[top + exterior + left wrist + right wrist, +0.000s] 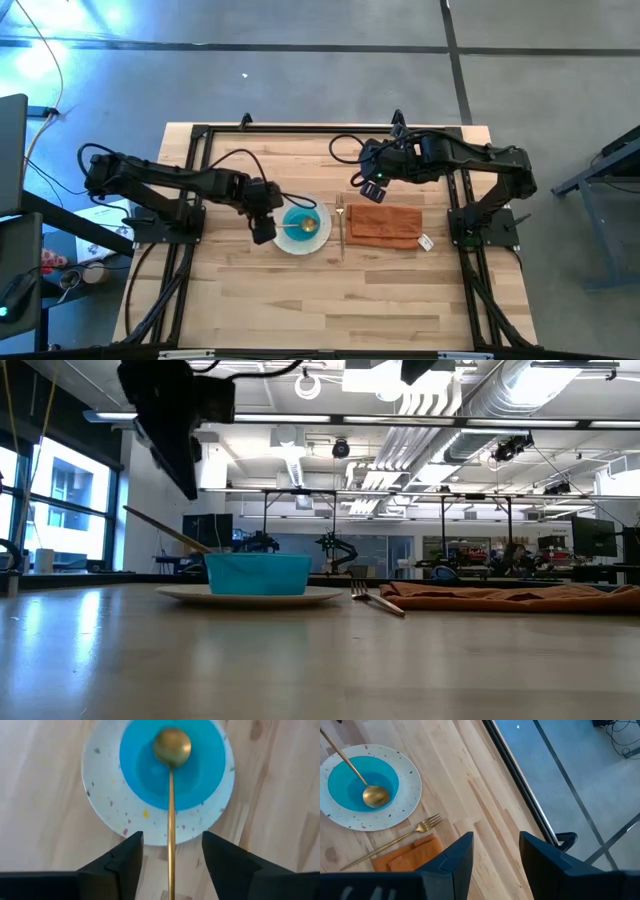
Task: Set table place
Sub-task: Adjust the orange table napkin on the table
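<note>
The place setting is found laid out near the middle of the surface [250, 290]. The speckled plate [318, 242] is seated flat on the planks, and the blue bowl [299, 223] is centred on it. The gold spoon [171, 795] is lodged with its head in the bowl and its handle run out over the plate's rim, so that it is propped at a slant, as is confirmed in the low view. The gold fork [340, 227] is laid just beside the plate, tines away from the front edge, and the rust-orange napkin [385, 226] is laid folded immediately beyond the fork, its tag trailing at one corner.

The left pincer [171, 855] is held above the spoon's handle, its fingers spread wide on either side of it with nothing gripped; the handle is seen free between them. The right pincer [495, 855] is held raised over the far side of the napkin, likewise parted and empty.

All five items are judged to be in place, and the left arm appears positioned to close on the spoon's handle.
</note>
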`<state>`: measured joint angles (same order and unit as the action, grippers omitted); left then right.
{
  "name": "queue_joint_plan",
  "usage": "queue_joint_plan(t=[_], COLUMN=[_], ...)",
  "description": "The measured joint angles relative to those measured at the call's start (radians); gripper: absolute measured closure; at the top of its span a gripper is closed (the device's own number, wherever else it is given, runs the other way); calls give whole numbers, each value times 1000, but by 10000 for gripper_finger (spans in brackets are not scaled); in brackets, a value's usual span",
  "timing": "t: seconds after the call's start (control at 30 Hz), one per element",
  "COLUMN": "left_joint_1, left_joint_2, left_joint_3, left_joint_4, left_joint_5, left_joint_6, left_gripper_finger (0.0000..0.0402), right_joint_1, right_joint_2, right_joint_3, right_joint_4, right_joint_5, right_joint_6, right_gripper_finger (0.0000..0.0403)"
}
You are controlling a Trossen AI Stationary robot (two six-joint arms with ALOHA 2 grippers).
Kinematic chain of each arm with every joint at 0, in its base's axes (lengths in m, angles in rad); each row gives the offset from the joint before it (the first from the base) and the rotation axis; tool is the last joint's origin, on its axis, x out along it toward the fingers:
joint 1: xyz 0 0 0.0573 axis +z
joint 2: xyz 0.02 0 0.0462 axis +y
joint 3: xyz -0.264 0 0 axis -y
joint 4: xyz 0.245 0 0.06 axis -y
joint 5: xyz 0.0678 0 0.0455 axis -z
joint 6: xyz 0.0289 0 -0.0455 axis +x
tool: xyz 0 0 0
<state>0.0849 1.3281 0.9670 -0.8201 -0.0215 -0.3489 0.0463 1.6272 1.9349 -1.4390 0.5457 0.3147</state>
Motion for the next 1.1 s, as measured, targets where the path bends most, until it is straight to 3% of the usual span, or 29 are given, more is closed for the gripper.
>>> queue_joint_plan(t=[0.13,0.23,0.43,0.6,0.77,0.97,1.1], left_joint_1=[0,0,0,0,0,0,0], left_joint_2=[-3,-5,-8,-46,-95,-124,-127], left_joint_3=[94,188,335,365,365,366,366], left_joint_4=[-82,-195,-443,-524,-523,-524,-524], left_joint_5=[-72,-176,-410,-512,-533,-541,-537], left_joint_6=[0,-3,-44,-104,-142,-147,-147], left_gripper_finger=[232,253,316,392,387,393,398], right_joint_1=[0,0,0,0,13,54,106], right_joint_2=[0,0,3,3,15,48,56], right_joint_3=[-61,-200,-587,-772,-856,-872,-872], right_joint_4=[52,159,591,817,954,954,769], right_joint_5=[0,-55,-303,-384,-447,-467,-473], right_joint_6=[42,84,132,243,324,361,417], right_gripper_finger=[253,273,390,400,403,403,403])
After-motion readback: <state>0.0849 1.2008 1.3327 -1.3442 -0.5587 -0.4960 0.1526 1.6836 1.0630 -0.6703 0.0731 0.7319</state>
